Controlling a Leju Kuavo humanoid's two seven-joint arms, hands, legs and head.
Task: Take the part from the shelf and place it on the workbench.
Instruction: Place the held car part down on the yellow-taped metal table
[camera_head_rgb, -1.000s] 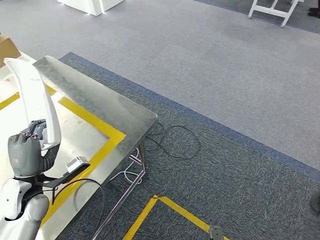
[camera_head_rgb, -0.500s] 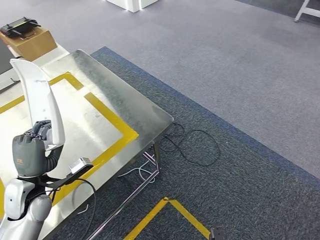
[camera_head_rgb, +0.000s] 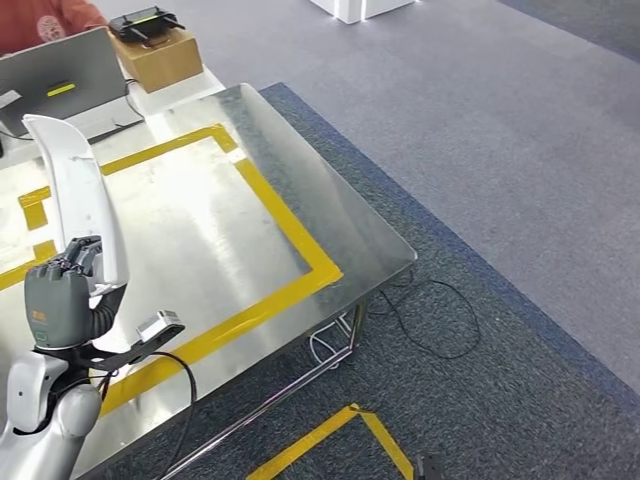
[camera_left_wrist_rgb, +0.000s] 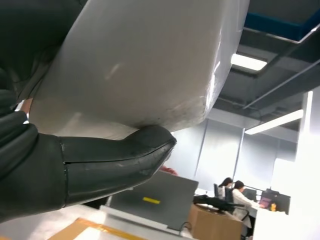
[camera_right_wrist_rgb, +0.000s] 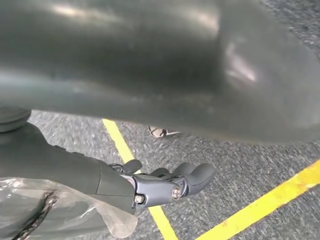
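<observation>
Carpeted floor (camera_head_rgb: 490, 160), grey with a darker blue-grey mat under the bench. On it stands the steel tabletop (camera_head_rgb: 332, 215), its work zone outlined in yellow tape (camera_head_rgb: 283, 215). At the far edge: an open laptop (camera_head_rgb: 64, 80) and a cardboard box (camera_head_rgb: 158, 60) with a black device on top; a person in an orange top sits behind the laptop. The part (camera_head_rgb: 75, 195), a long curved white panel, is held upright above the near-left portion of the tabletop, clear of the surface. Left hand (camera_head_rgb: 64, 300) grips the part at its lower end; the left wrist view has the thumb (camera_left_wrist_rgb: 113, 162) pressed against the panel's underside. Right hand (camera_right_wrist_rgb: 170, 182) hangs low over the carpet and floor tape, fingers extended and apart, holding nothing. Judgement: the carry step is in hand, with the part off the shelf and at the bench but not yet set down. Next move calls for lowering and tilting the panel flat inside the taped zone before letting go; a tall upright panel could tip.
</observation>
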